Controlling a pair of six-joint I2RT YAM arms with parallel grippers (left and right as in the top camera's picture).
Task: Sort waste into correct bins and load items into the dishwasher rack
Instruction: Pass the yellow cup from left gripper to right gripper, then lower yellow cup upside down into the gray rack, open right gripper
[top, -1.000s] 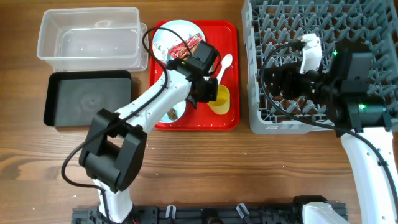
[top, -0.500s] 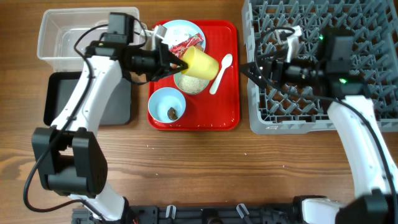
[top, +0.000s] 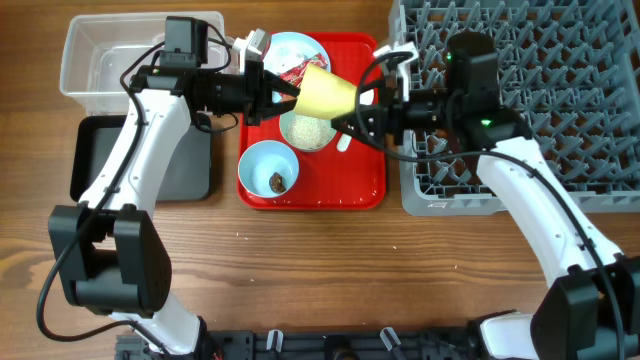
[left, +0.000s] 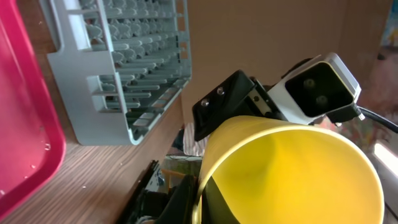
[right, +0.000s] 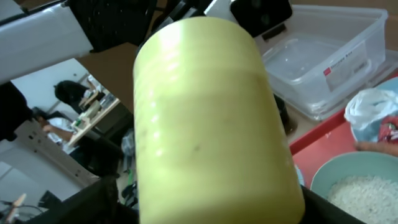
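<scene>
The small yellow cup (top: 322, 93) hangs on its side above the red tray (top: 362, 180). My left gripper (top: 285, 97) is shut on its rim; the left wrist view shows the cup's open mouth (left: 292, 174) with my finger (left: 199, 205) at the rim. My right gripper (top: 348, 118) is open, its fingers either side of the cup's base; the cup (right: 205, 118) fills the right wrist view. Beneath sit the pale green bowl of rice (top: 305, 130), the light blue bowl (top: 268, 170) with a brown lump, and the plate (top: 290, 48) with the red wrapper (top: 297, 68) and white paper (top: 258, 42).
The grey dishwasher rack (top: 560, 120) stands at the right. The clear tub (top: 140, 60) and the black tray (top: 100, 160) are at the left. The white spoon (top: 344, 143) is mostly hidden under my right gripper.
My left gripper picked up the yellow cup from the tray and holds it up. My right arm swung left from the rack and now has its fingers around the cup's base.
</scene>
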